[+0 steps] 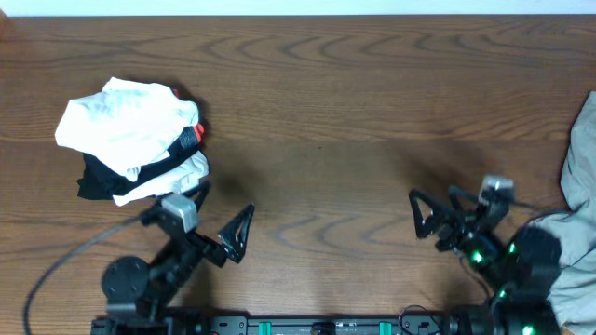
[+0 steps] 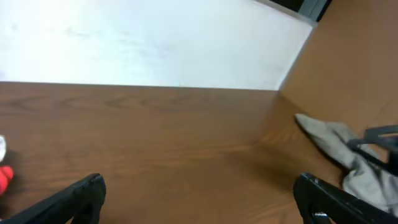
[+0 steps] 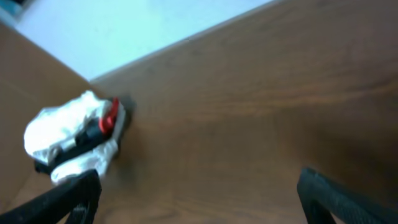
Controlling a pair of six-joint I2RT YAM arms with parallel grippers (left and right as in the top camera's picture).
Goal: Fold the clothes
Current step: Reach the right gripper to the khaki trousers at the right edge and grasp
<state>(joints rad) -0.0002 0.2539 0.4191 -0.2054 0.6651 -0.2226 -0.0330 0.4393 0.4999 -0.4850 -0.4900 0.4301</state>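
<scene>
ok, both sets of fingers are spread wide and hold nothing. the left gripper [image 1: 248,233] is held up high, jaws pointing across the bare middle of the brown wood-grain table [image 1: 326,102]. the right gripper [image 1: 415,216] mirrors it, also spread and empty, facing left. neither touches cloth.

the crumpled grey-green khaki cotton shorts [image 1: 579,177] are bunched at the far right edge of the table, partly out of the overhead frame, just beside the right arm and behind its gripper. the left wrist view shows one corner of them [image 2: 339,146] lying on the wood, well off to the side. the heap of white and black garments with a red bit [image 1: 130,140] is at the left, near the left arm, and is the job.

my read: folding hasn't started, this is the reach-and-fetch step. the next move likely needs the left arm to swing round to the heap, pinch a garment, and drag it to the centre to spread flat before any fold.
</scene>
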